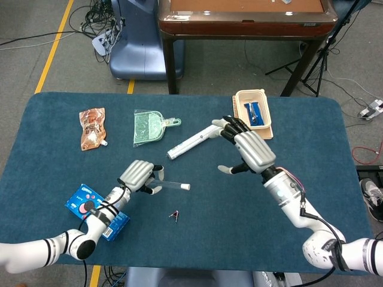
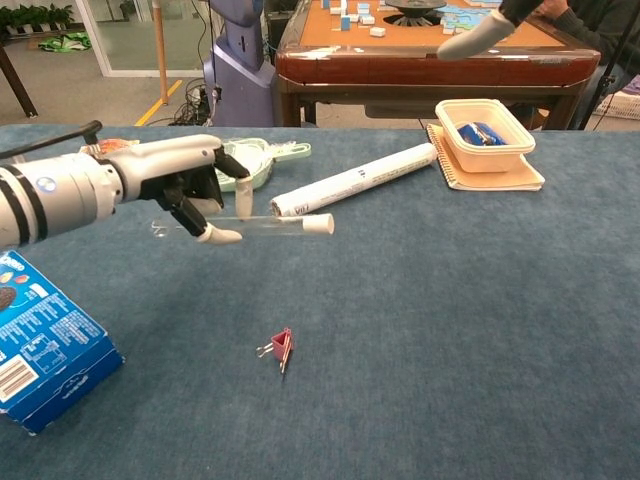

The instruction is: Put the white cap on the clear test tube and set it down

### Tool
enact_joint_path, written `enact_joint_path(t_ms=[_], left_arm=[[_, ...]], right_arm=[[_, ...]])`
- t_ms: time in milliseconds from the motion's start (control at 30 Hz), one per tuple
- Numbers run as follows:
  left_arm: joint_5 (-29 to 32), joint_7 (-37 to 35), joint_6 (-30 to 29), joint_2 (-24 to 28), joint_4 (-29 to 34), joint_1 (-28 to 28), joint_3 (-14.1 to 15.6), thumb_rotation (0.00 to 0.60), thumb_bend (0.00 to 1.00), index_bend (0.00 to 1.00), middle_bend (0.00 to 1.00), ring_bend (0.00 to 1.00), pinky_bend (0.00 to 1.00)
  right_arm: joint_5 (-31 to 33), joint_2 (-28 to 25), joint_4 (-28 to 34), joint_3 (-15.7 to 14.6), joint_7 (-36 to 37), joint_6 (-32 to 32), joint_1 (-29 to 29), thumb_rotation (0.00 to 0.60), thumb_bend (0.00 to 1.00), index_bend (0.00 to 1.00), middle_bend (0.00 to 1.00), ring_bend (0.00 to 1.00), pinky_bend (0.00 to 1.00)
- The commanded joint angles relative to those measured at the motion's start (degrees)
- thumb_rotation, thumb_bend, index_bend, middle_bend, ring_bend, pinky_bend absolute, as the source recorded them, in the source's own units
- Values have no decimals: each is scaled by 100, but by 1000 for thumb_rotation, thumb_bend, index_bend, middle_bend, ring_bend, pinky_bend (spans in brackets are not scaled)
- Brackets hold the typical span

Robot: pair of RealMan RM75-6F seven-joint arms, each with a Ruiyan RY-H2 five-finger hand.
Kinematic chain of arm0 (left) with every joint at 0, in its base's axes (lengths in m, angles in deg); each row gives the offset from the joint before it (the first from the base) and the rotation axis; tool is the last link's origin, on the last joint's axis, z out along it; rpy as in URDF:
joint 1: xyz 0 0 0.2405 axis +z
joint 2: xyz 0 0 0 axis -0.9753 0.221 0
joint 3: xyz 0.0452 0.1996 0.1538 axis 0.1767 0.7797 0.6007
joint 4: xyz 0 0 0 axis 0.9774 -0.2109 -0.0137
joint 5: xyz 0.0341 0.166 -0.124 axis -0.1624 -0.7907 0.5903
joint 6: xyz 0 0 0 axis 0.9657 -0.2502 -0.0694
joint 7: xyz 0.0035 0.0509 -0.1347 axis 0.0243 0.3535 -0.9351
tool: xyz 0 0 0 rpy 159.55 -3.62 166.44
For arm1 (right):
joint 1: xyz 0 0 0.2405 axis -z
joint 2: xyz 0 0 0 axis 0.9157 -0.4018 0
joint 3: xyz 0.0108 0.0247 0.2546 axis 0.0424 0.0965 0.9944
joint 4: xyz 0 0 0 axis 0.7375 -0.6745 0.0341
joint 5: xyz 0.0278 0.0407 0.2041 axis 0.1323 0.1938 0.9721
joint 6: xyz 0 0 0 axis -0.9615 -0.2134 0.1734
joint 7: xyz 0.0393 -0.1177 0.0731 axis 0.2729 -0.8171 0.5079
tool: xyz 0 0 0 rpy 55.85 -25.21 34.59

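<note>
left hand (image 2: pixel 185 185) holds capped test tube (image 2: pixel 262 226) level

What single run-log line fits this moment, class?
cap: on test tube | test tube: held level by left hand, above table | right hand: open, raised, apart

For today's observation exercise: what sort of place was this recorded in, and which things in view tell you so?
Probably a robot test room, not a home: a padded blue table of odd items, tangled cables on bare floor, and a games table behind.
</note>
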Motion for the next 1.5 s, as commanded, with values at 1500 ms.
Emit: enact_joint_path(t_ms=[1500], left_arm=[[804, 1381, -1725, 893, 1686, 692, 33, 600, 248, 364, 854, 750, 988]], right_arm=[[-343, -754, -193, -672, 309, 345, 1321, 600, 199, 283, 124, 18, 143]])
